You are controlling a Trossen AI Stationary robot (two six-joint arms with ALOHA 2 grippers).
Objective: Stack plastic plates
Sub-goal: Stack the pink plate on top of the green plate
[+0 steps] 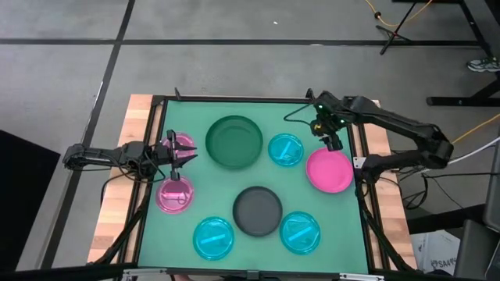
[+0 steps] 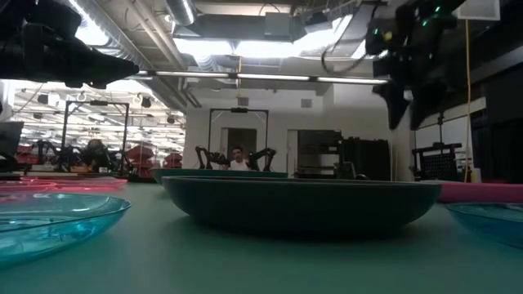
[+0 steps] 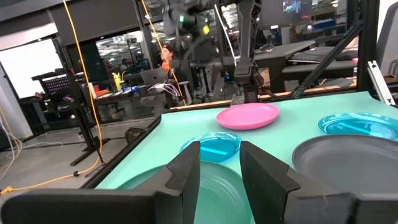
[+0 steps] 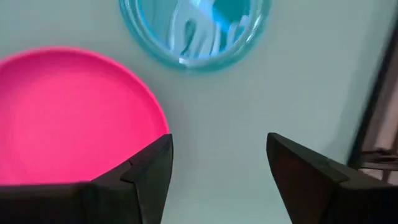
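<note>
Eight plates lie singly, bottoms down, on the green mat (image 1: 195, 187). They are a large dark green plate (image 1: 234, 141), a dark grey plate (image 1: 258, 211), three cyan plates (image 1: 286, 149) (image 1: 213, 237) (image 1: 300, 232) and three pink plates (image 1: 329, 170) (image 1: 175, 194) (image 1: 181, 145). My left gripper (image 1: 190, 154) (image 3: 219, 165) is open and empty, raised over the far-left pink plate and pointing at the dark green plate (image 3: 211, 186). My right gripper (image 1: 333, 144) (image 4: 217, 180) is open and empty, pointing down above the mat between the far cyan plate (image 4: 196, 31) and the right pink plate (image 4: 68, 118).
A black frame (image 1: 234, 100) runs round the mat, with wooden table strips (image 1: 125, 179) outside it. Bare mat shows in the middle between the plates (image 1: 226, 183). In the low view both arms hang well above the plates (image 2: 404, 90).
</note>
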